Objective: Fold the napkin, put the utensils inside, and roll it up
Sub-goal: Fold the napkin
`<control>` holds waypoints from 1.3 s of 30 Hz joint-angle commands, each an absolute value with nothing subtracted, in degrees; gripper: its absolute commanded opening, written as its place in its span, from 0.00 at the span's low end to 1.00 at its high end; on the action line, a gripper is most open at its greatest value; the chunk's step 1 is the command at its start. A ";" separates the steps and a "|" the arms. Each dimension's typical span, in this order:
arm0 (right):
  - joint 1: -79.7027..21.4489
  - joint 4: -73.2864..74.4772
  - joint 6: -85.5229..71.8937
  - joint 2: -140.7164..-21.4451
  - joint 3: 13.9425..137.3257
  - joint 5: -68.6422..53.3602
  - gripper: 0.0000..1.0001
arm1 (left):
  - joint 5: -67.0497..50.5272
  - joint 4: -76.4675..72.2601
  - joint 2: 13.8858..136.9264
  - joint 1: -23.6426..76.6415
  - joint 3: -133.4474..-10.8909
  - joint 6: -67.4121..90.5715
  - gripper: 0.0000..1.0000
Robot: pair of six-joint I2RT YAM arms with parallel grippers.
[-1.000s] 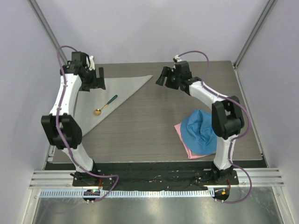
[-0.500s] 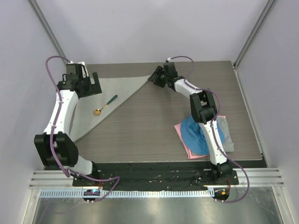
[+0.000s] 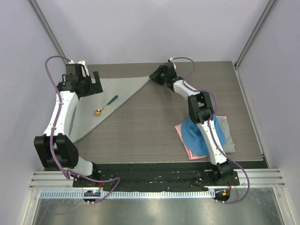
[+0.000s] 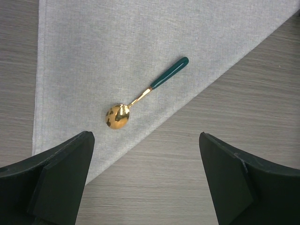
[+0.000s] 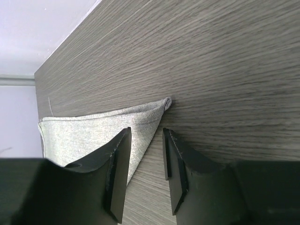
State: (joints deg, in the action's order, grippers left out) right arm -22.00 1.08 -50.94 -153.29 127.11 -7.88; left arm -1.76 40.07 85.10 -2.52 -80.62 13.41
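Dark wood-grain tabletop [image 3: 154, 126], with the grey napkin [image 3: 115, 86] folded into a triangle at far left and the green-handled spoon [image 3: 106, 106] lying on it. Looks thin, limp and light, so best pinched at a corner tip. At the right tip, right gripper [image 5: 145, 133] half-open astride the cloth, nothing clamped; left gripper [image 4: 145, 137] spread wide above the spoon, empty.
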 commanded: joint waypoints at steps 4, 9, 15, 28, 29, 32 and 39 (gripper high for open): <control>-21.97 3.86 -50.98 -156.62 130.69 -4.31 0.40 | -5.62 38.15 83.85 -3.34 -82.00 14.76 1.00; -21.88 5.09 -51.07 -158.29 132.62 -3.69 0.39 | -6.33 38.23 83.58 -3.78 -82.00 14.85 1.00; -21.89 5.27 -51.59 -159.52 133.68 -3.69 0.39 | -7.47 38.14 83.50 -4.48 -82.09 15.12 1.00; -21.97 5.01 -50.71 -160.22 134.56 -4.04 0.29 | -8.52 38.14 83.23 -5.19 -82.00 15.12 1.00; -22.06 4.92 -50.54 -160.22 134.65 -3.96 0.27 | -8.53 38.14 83.32 -5.36 -82.09 15.03 1.00; -21.97 4.40 -50.54 -160.22 134.47 -3.87 0.23 | -8.61 38.14 83.32 -5.62 -82.00 15.12 1.00; -22.15 0.80 -52.38 -158.30 132.02 -2.47 0.08 | -8.53 37.88 83.06 -5.98 -81.83 14.77 1.00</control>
State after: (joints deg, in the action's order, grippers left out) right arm -21.98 1.13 -52.38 -158.19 133.69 -5.32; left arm -7.64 40.05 85.10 -5.43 -80.62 14.68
